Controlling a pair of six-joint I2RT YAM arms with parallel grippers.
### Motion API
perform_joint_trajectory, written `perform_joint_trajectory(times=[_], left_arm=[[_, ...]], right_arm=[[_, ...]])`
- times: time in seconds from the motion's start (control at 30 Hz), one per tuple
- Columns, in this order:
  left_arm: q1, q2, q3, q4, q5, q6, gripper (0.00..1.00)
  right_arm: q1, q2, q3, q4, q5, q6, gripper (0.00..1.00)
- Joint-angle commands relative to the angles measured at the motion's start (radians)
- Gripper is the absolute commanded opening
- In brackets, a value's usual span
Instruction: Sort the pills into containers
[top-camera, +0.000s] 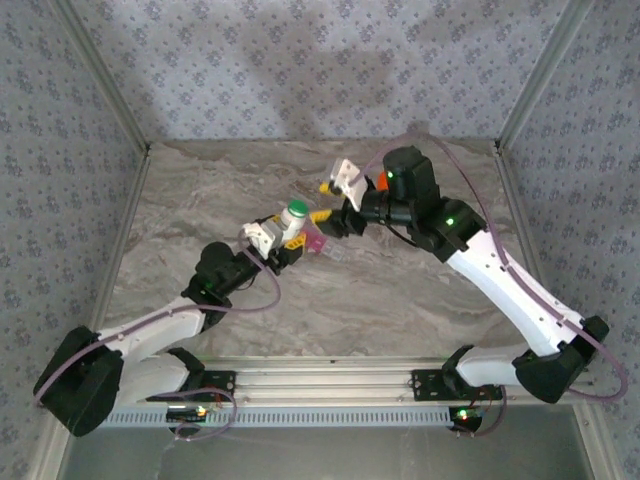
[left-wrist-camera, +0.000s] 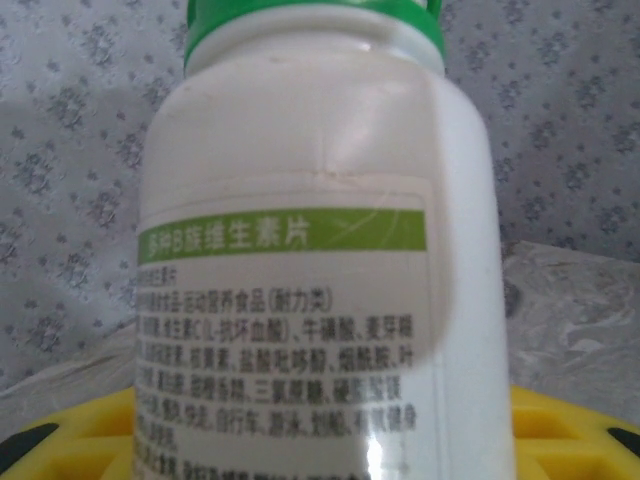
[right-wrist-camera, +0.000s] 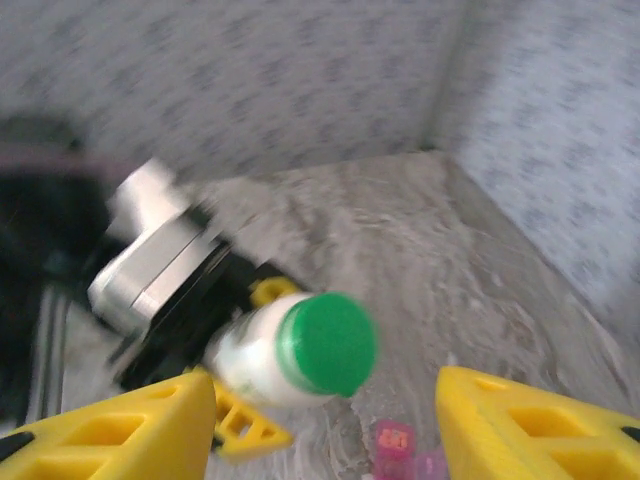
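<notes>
1. Progress, going by what shows: pretty early, I'd say. The white pill bottle (left-wrist-camera: 300, 200) has its green cap (right-wrist-camera: 325, 345) on, so no pills can have come out of it. I can't spot any loose pills on the marbled tabletop (top-camera: 400, 290) either.

2. The pill box (top-camera: 314, 243) lies flat on the tabletop around the middle, between the two arms. Its pink section is the part that stands out. It's too small and blurry to tell whether its lids are up or whether anything's inside.

3. The left fingers (left-wrist-camera: 572, 430) are clamped on the bottle's lower body and hold it up off the tabletop, tilted, with the cap pointing toward the right arm. In the left wrist view the label is right in the lens, with yellow finger showing on both sides at the bottom.

4. The right fingers (right-wrist-camera: 120, 430) are spread apart with nothing gripped. The cap sits in the gap ahead of them, apart from both as far as I can see, though that view is motion-blurred.

5. Box vs fingers: it's down on the tabletop just beside and below the raised bottle, touched by neither pair. From the right wrist it peeks out low between the yellow tips.

6. Still left, my guess: get the cap off, tip the pills out, fill the compartments. So basically everything.
</notes>
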Motion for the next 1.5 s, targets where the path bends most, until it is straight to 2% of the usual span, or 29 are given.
perform_joint_trajectory(times=[0.0,0.1,0.23,0.47,0.57,0.77,0.93,1.13,1.27,1.47], left_arm=[[0.004,0.037,0.044,0.152,-0.035,-0.033,0.00],[0.003,0.082,0.066,0.189,-0.040,-0.018,0.00],[0.004,0.123,0.103,0.192,-0.043,-0.005,0.00],[0.002,0.183,0.134,0.214,-0.047,-0.003,0.00],[0.001,0.205,0.148,0.216,-0.055,-0.001,0.00],[-0.010,0.248,0.186,0.185,-0.096,0.019,0.00],[-0.037,0.273,0.205,0.177,-0.091,0.054,0.00],[-0.076,0.279,0.224,0.131,-0.064,0.113,0.00],[-0.082,0.276,0.227,0.114,-0.038,0.117,0.00],[-0.092,0.277,0.231,0.075,-0.005,0.126,0.00]], right_arm=[[0.023,0.042,0.062,0.070,0.321,0.448,0.62],[0.039,0.060,0.039,0.140,0.377,0.655,0.60],[0.059,0.094,-0.028,0.277,0.398,0.811,0.60],[0.093,0.185,-0.002,0.225,0.505,1.108,0.61],[0.110,0.199,0.001,0.222,0.528,1.164,0.62],[0.128,0.196,0.008,0.219,0.554,1.183,0.60],[0.120,0.199,-0.019,0.235,0.548,1.198,0.48],[0.091,0.187,-0.081,0.306,0.519,1.174,0.27],[0.063,0.184,-0.115,0.343,0.485,1.126,0.00],[0.036,0.177,-0.158,0.348,0.525,1.044,0.00]])
